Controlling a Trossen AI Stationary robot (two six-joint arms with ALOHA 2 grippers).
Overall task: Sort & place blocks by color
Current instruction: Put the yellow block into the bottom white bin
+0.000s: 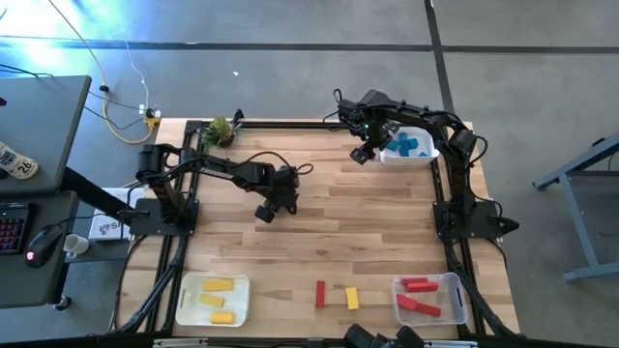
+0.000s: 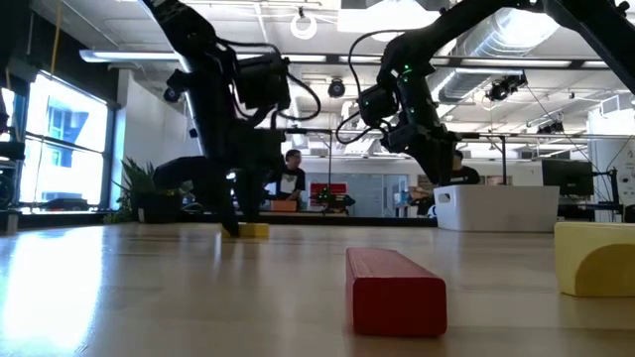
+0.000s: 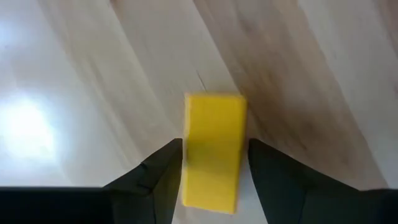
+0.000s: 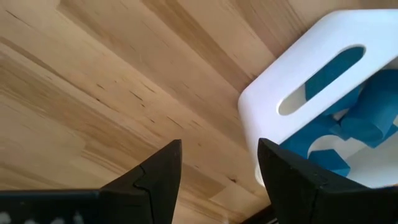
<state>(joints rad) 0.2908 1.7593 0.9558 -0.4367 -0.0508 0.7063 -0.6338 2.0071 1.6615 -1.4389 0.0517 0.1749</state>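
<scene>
Yellow blk (image 3: 212,149), blue blks (image 4: 367,118), white bin (image 4: 280,93)

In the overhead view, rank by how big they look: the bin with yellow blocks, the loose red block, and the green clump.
1. Yellow-block bin, clearly largest.
2. Green clump.
3. Loose red block, a thin bar, smallest in area, though about as long as the clump is wide.
</scene>
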